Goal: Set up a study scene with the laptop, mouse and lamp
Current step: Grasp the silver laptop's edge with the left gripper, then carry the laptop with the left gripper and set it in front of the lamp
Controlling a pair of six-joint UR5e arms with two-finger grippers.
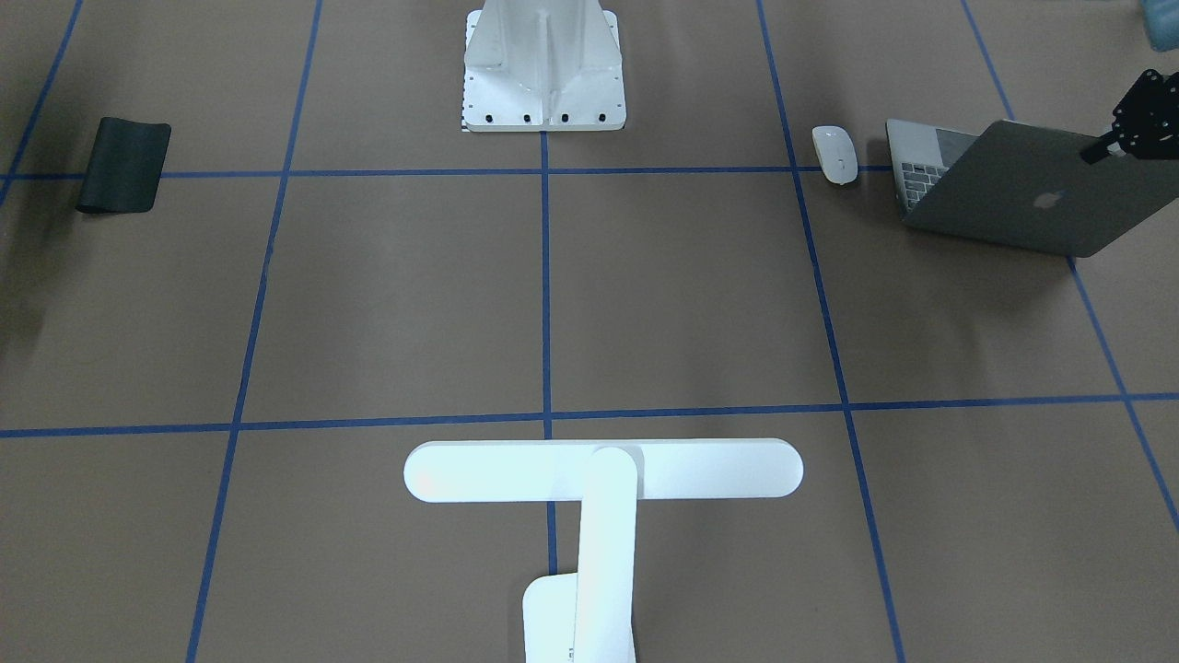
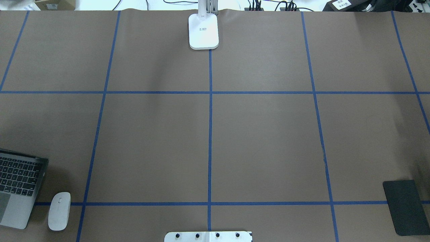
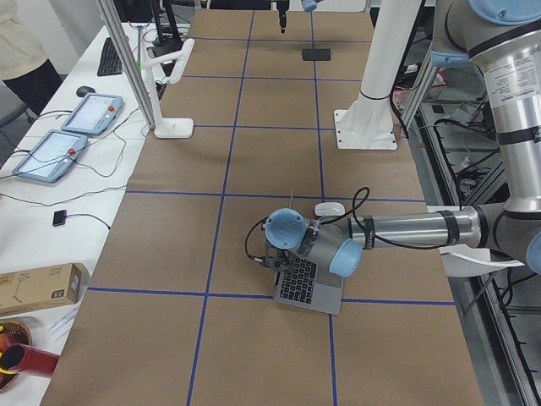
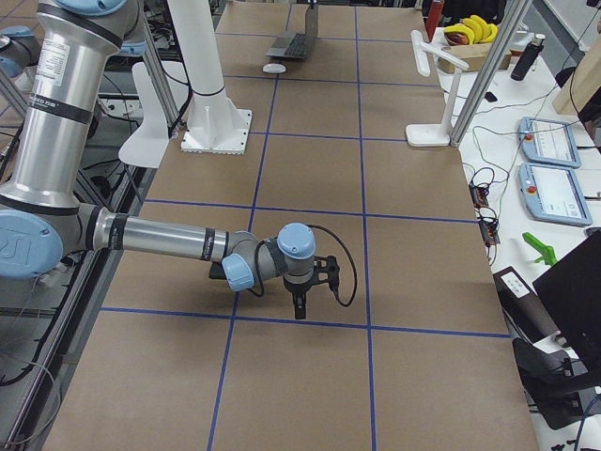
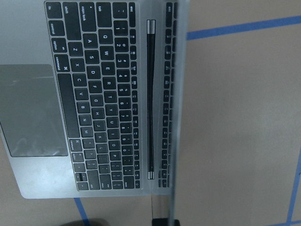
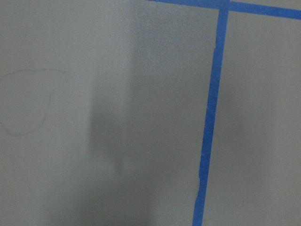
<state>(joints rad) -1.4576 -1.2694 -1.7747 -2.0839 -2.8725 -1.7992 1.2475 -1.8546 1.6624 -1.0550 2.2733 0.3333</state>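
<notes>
The grey laptop point(image 1: 1013, 193) stands open at the table's left end, its keyboard point(image 5: 103, 94) filling the left wrist view. My left gripper point(image 1: 1105, 147) is at the top edge of the lid, and its dark fingertips point(image 5: 164, 221) close on that thin edge. The white mouse point(image 2: 59, 211) lies just beside the laptop. At the far middle edge stands the white lamp point(image 1: 603, 470), base point(image 2: 203, 32) down. My right gripper point(image 4: 299, 308) points down over bare paper near the table's right end. I cannot tell whether it is open or shut.
A black mat point(image 2: 404, 206) lies at the near right end. The white bolted pedestal point(image 1: 543, 64) stands at the robot's side, in the middle. Blue tape lines grid the brown paper point(image 2: 262, 144). Tablets and cables lie beyond the far edge.
</notes>
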